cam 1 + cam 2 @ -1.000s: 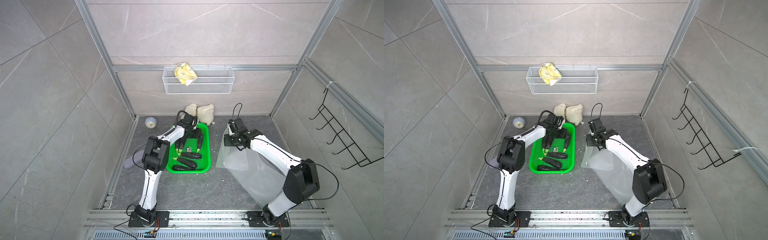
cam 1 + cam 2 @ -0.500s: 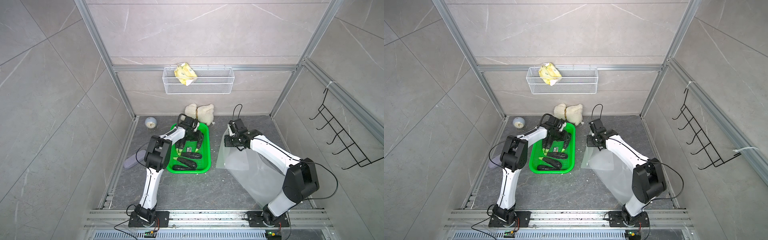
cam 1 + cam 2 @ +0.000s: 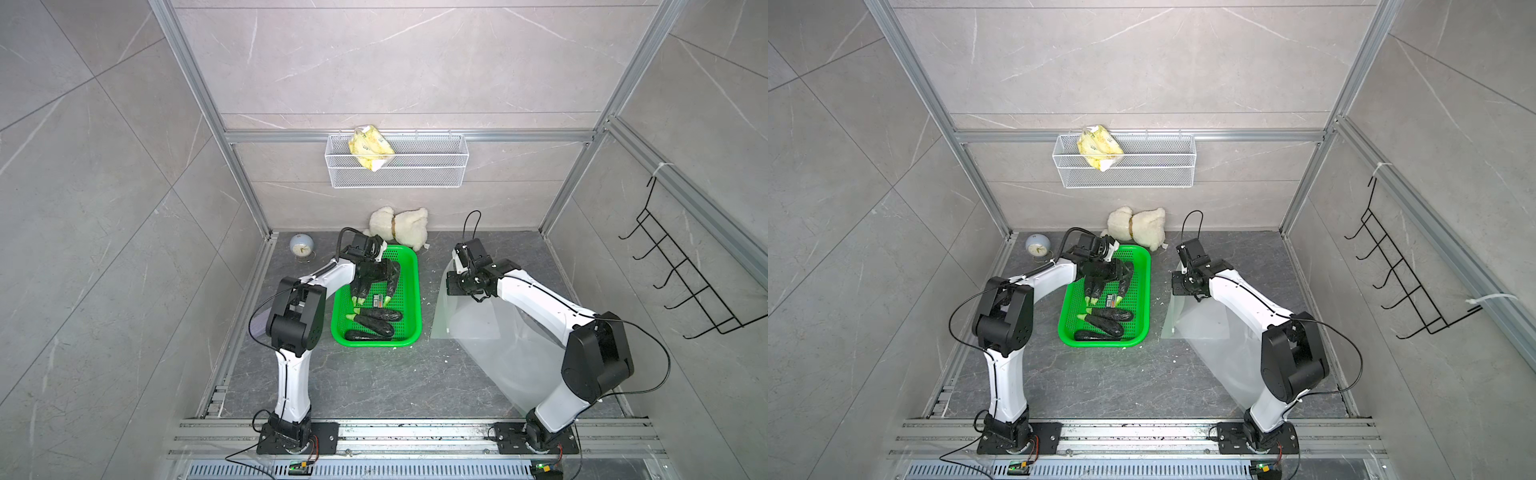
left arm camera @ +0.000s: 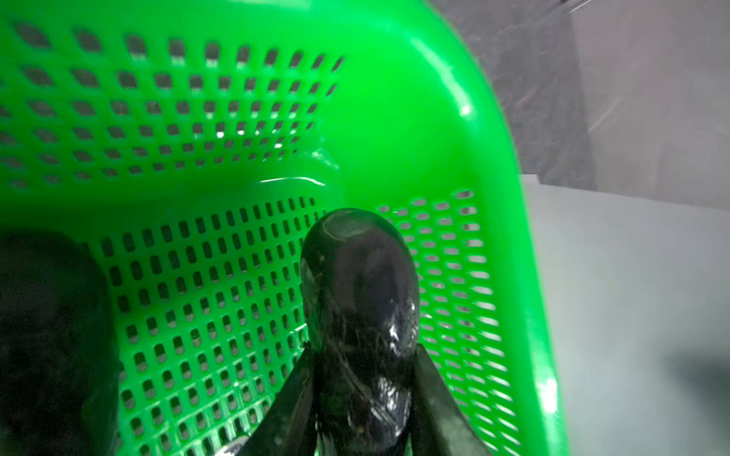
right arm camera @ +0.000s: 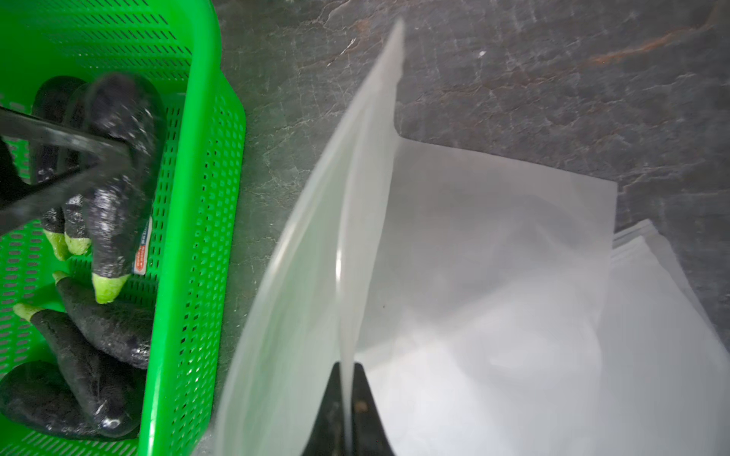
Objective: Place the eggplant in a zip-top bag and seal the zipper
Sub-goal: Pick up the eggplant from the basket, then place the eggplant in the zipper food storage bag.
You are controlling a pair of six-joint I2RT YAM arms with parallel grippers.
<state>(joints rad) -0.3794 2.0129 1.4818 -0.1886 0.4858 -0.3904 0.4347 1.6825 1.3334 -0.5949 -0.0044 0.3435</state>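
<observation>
Several dark eggplants lie in a green perforated basket. My left gripper is down in the far half of the basket, shut on one eggplant with a finger on each flank. In both top views that eggplant points its green stem toward the front. The clear zip-top bag is partly raised to the right of the basket. My right gripper is shut on the bag's upper lip, lifting it so the mouth gapes toward the basket.
A white plush toy and a small round clock sit by the back wall. A wire shelf holding a yellow packet hangs above. A black hook rack is on the right wall. More flat bags lie under the held one.
My left gripper's jaws have closed in on the eggplant in the basket, and the wrist shifted slightly over the far end. The right arm and the bag have not moved.
</observation>
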